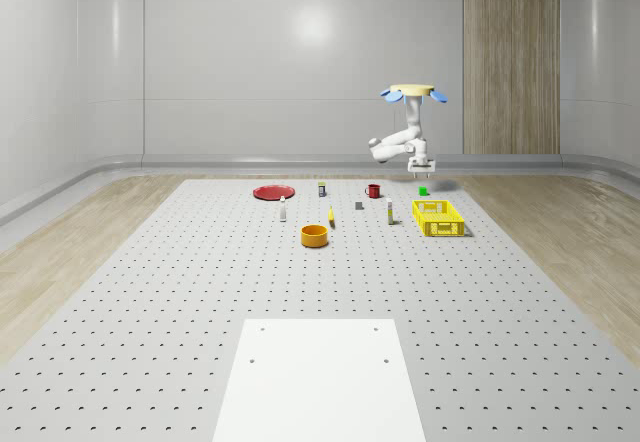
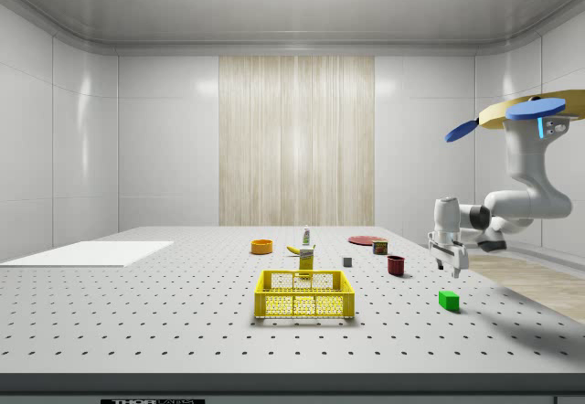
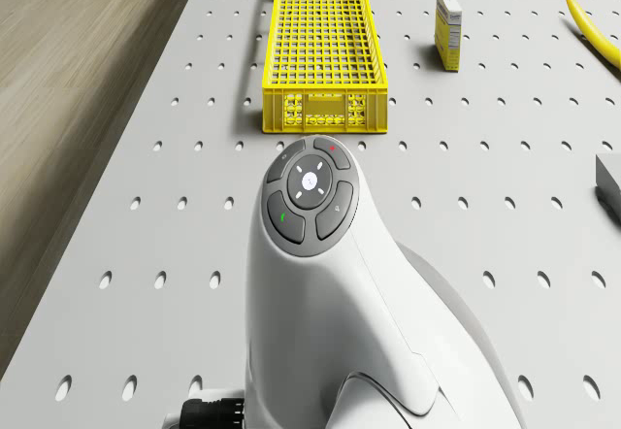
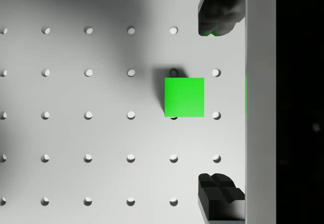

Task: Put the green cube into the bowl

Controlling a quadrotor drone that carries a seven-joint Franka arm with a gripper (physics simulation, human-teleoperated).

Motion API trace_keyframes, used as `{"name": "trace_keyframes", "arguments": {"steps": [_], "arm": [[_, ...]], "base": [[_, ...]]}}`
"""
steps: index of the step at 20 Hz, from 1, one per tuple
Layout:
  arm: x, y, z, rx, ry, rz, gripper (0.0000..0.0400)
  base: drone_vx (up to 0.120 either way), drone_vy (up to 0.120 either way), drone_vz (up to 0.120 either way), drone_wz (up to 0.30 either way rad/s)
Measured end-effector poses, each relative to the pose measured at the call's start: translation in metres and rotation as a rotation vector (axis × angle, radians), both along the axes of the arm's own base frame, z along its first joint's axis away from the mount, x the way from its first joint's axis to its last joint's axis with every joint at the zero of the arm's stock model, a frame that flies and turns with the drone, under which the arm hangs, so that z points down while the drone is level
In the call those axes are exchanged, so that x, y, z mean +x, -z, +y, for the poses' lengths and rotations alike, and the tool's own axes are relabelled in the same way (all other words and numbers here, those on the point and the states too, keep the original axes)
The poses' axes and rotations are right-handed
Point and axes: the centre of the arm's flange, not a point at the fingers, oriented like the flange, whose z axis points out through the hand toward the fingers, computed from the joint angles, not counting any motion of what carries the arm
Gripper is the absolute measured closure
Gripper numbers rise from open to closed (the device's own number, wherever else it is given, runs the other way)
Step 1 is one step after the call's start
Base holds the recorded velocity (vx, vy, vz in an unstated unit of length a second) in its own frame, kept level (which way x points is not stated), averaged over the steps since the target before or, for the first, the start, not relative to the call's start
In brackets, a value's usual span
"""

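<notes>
The green cube (image 1: 423,191) lies on the perforated table behind the yellow basket; it is also seen on the side view's right (image 2: 448,300) and in the wrist view (image 4: 184,97). My gripper (image 1: 421,168) hangs a short way above the cube (image 2: 451,262), pointing down and open. The two dark fingertips (image 4: 216,19) stand wide apart, and the cube sits between their line, slightly off to one side. The orange bowl (image 1: 315,235) stands well apart, toward the whole-scene view's left of the basket (image 2: 261,247). The drone (image 1: 411,92) hovers over the cube area.
A yellow basket (image 1: 438,217) stands just in front of the cube (image 3: 325,41). A red mug (image 1: 373,191), a red plate (image 1: 272,192), a small box (image 3: 447,28), a banana (image 3: 597,31) and small bottles lie between the cube and the bowl. The table's edge and wooden floor are close by.
</notes>
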Motion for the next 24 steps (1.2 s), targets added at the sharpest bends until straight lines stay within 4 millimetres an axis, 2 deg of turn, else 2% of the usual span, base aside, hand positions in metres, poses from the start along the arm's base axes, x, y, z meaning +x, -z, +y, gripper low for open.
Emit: {"name": "trace_keyframes", "arguments": {"steps": [7, 10, 18, 24], "arm": [[0.0, 0.0, 0.0, -0.001, 0.0, 0.0, 0.0], [0.0, -0.005, 0.0, -0.002, 0.0, 0.0, 0.0], [0.0, -0.035, 0.001, -0.002, 0.0, 0.0, 0.0], [0.0, -0.05, 0.006, -0.002, -0.001, 0.0, 0.0]], "base": [[0.0, 0.029, -0.114, 0.0], [0.0, 0.0, 0.0, 0.0], [0.0, 0.0, 0.0, 0.0], [0.0, 0.0, 0.0, 0.0]]}}
